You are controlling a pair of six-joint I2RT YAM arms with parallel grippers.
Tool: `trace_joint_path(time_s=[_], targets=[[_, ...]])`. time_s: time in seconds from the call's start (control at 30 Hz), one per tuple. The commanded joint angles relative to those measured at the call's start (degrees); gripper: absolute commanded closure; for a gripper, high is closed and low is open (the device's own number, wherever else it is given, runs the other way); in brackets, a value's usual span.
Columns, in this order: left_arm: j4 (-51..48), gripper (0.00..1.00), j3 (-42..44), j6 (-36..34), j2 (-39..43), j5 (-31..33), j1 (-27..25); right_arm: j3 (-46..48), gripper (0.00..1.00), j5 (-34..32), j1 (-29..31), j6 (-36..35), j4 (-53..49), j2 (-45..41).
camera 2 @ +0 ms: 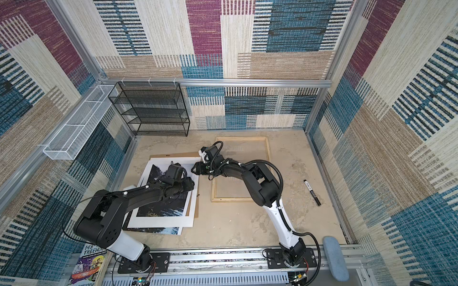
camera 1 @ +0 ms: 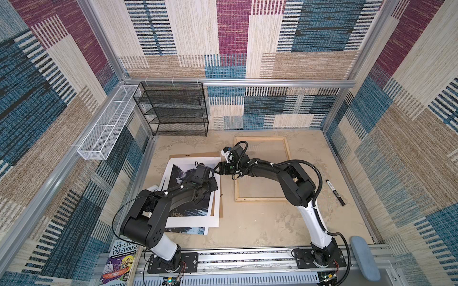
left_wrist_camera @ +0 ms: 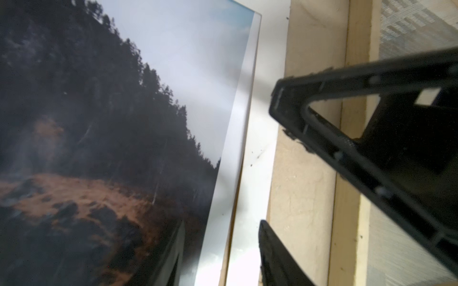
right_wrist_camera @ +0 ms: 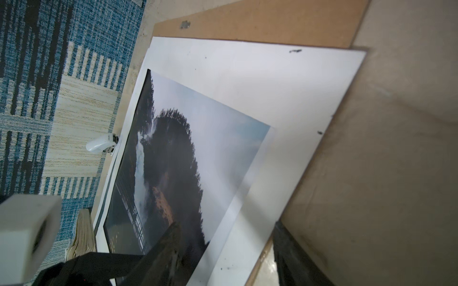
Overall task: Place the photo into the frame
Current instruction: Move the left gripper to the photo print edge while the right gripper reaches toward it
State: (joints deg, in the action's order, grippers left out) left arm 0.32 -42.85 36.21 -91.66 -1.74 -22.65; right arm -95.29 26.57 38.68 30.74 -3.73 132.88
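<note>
- Photo lies tilted left of centre under the mat, well left of the frame.
- Right gripper: fingers apart at the photo's upper-right edge.
- Left gripper is over the photo; its fingers are part open.

The photo and mat lie stacked on the backing board, left of the frame; a marker lies right of it, a mesh shelf behind.

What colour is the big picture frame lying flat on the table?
Pale, light-tan natural wood; the frame shows best in a top view.
</note>
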Motion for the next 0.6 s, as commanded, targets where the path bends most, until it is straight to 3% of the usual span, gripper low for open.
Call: trace_joint_path(time_s=[0.0,0.57], targets=[[-0.48,0.49,-0.65,-0.59,-1.12,-1.48,-0.02,-1.1,0.39,2.02,0.1,0.28,-0.37,0.71],[0.6,0.5,-1.31,-2.05,-2.39,-5.15,-0.02,0.5,0.39,3.5,-0.66,1.43,0.78,0.54]])
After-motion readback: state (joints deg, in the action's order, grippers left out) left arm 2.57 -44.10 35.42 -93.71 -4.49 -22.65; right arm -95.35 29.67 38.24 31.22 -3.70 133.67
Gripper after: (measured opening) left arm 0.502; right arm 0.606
